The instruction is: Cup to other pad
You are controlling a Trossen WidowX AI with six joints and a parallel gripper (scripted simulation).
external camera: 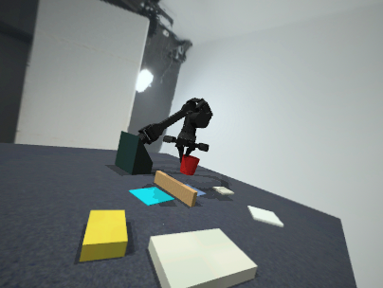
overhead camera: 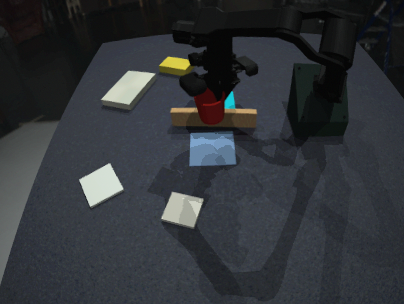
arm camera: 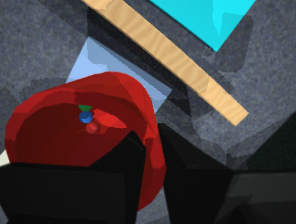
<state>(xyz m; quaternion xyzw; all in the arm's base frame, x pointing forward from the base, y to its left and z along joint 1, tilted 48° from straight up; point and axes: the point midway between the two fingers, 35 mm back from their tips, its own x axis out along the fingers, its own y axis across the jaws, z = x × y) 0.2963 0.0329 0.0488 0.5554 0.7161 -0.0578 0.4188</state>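
Observation:
The red cup (overhead camera: 211,111) (external camera: 190,165) (arm camera: 136,89) hangs in the air, tilted slightly. My gripper (overhead camera: 220,95) (external camera: 185,154) (arm camera: 151,129) is shut on its wall, one finger inside and one outside. In the wrist view a green marble (arm camera: 85,108), a blue marble (arm camera: 86,117) and a red marble (arm camera: 92,127) lie inside the cup. The blue pad (overhead camera: 212,151) (arm camera: 89,59) lies bare on the near side of the wooden bar in the top view. The cyan pad (overhead camera: 230,100) (external camera: 152,195) (arm camera: 212,20) lies beyond the bar, partly hidden in that view.
The upright wooden bar (overhead camera: 181,117) (external camera: 173,187) (arm camera: 161,50) stands between the pads, below the cup's height. A yellow block (overhead camera: 175,65) (external camera: 105,227) and a large white block (overhead camera: 130,88) (external camera: 201,256) lie beyond. Two white tiles (overhead camera: 101,185) (overhead camera: 183,210) lie on the near side.

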